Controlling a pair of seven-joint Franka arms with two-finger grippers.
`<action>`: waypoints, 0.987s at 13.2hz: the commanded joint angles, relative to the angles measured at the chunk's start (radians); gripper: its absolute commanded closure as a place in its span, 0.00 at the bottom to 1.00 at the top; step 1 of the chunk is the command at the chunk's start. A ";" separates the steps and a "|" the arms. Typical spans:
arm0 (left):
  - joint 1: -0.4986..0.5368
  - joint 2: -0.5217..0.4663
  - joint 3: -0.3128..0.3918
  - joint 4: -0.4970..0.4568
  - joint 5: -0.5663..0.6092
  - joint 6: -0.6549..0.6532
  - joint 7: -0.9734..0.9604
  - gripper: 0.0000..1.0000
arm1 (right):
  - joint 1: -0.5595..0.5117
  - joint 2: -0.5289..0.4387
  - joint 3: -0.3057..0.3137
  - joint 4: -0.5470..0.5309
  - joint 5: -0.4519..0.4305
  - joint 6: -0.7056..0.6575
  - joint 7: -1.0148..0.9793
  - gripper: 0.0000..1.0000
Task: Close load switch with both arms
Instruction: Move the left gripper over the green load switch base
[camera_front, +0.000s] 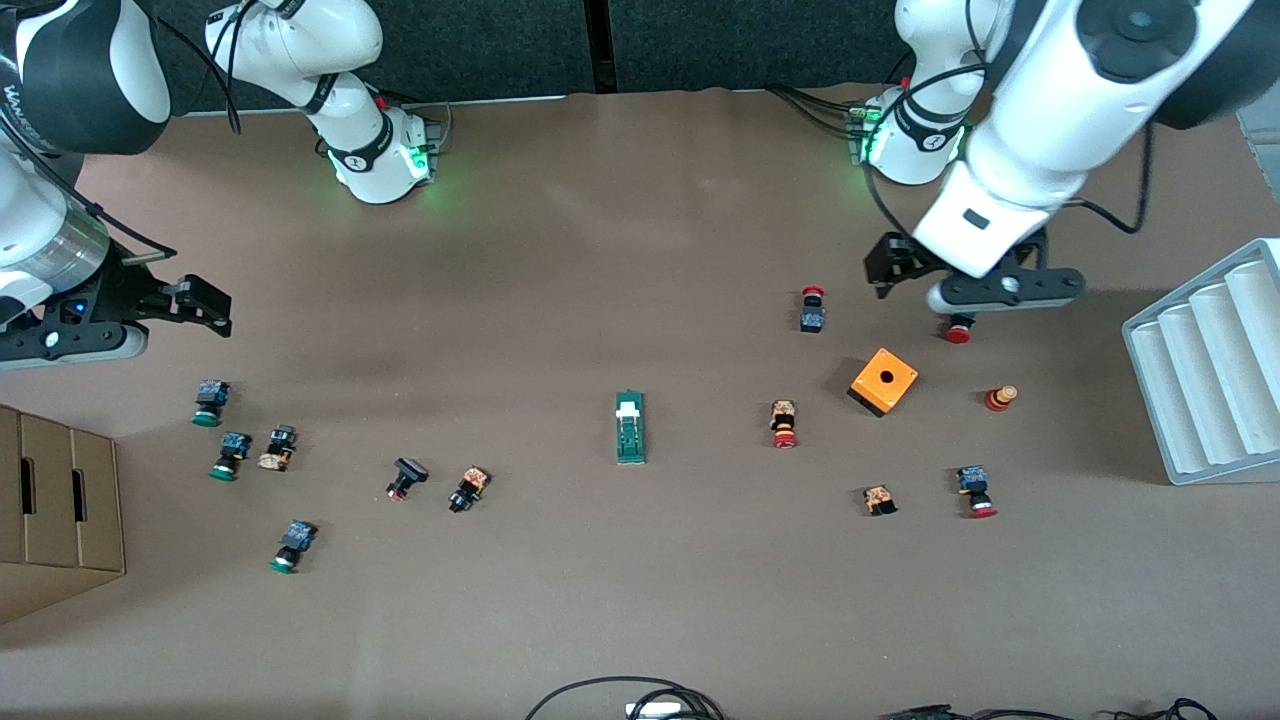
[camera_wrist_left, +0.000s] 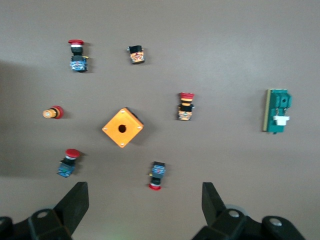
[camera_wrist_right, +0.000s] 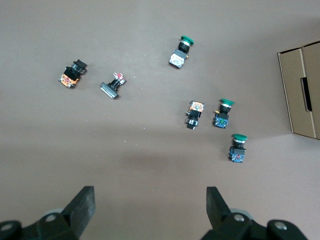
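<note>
The load switch (camera_front: 630, 428), a narrow dark-green block with a white sliding piece at its end farther from the front camera, lies flat in the middle of the table. It also shows in the left wrist view (camera_wrist_left: 277, 111) and is out of the right wrist view. My left gripper (camera_front: 1000, 292) is open and empty (camera_wrist_left: 145, 207), up in the air over the left arm's end of the table, beside a red-capped push button (camera_front: 958, 330). My right gripper (camera_front: 65, 342) is open and empty (camera_wrist_right: 150, 210), up over bare table at the right arm's end.
An orange cube box (camera_front: 883, 380) and several red-capped buttons (camera_front: 784, 424) lie between the switch and the left arm's end. Green-capped buttons (camera_front: 210, 402) lie toward the right arm's end. A cardboard box (camera_front: 55, 510) and a white ribbed rack (camera_front: 1210, 370) stand at the table's ends.
</note>
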 joint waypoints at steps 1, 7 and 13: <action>0.007 0.024 -0.086 0.010 0.008 0.048 -0.168 0.00 | 0.003 0.012 0.002 0.021 -0.035 -0.004 0.006 0.00; -0.018 0.114 -0.295 0.010 0.227 0.130 -0.448 0.00 | 0.007 0.011 0.002 0.019 -0.035 -0.004 0.006 0.00; -0.183 0.220 -0.298 0.011 0.417 0.210 -0.738 0.00 | 0.005 0.012 0.003 0.021 -0.035 -0.002 0.006 0.00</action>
